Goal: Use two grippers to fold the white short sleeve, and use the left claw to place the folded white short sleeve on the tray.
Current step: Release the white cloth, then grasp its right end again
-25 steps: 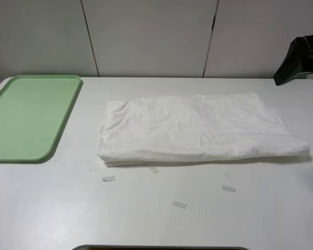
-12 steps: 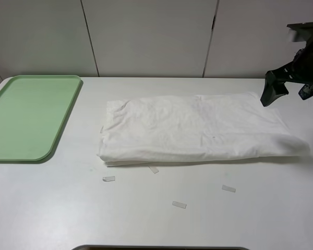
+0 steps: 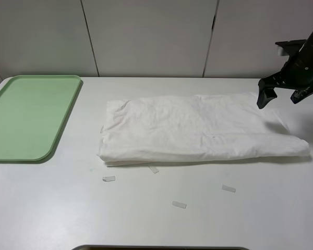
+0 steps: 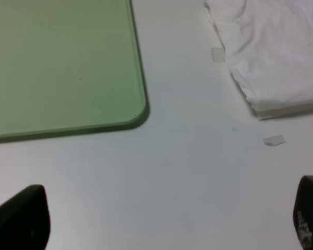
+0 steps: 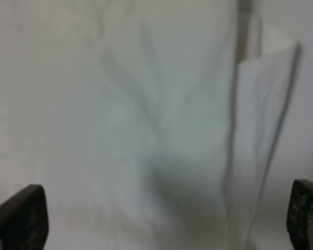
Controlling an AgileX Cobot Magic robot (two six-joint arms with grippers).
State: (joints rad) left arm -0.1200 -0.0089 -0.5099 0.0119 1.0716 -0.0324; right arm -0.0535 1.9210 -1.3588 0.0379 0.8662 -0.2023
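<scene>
1. Centre stage is the white short sleeve [image 3: 198, 127]. It is soft off-white cotton, wrinkled all over and folded into a long, thick slab with rounded, puffy edges.
2. It lies flat on the smooth white table [image 3: 156, 224], running from the middle out to the right, well apart from the tray [image 3: 28, 117].
3. The tray is light green plastic, flat and rectangular, with rounded corners and a low raised rim. It sits at the table's left side.
4. On to the right claw [image 3: 278, 101]. It is black and angular, with its jaws spread wide, and it hovers over the shirt's far right end with nothing pinched.
5. Its wrist view is blurry, but pale creased cloth fills it between the two dark, mesh-textured fingers [image 5: 18, 221].
6. The left claw [image 4: 164, 219] does not show from the high camera. In its own view the jaws stand wide apart over bare table, holding nothing.
7. Ahead of it are the tray's rounded corner and the shirt's stacked, layered corner, side by side with a gap between them.
8. Small pale tape strips [image 3: 109, 178], thin and rectangular, dot the table in front of the shirt.
</scene>
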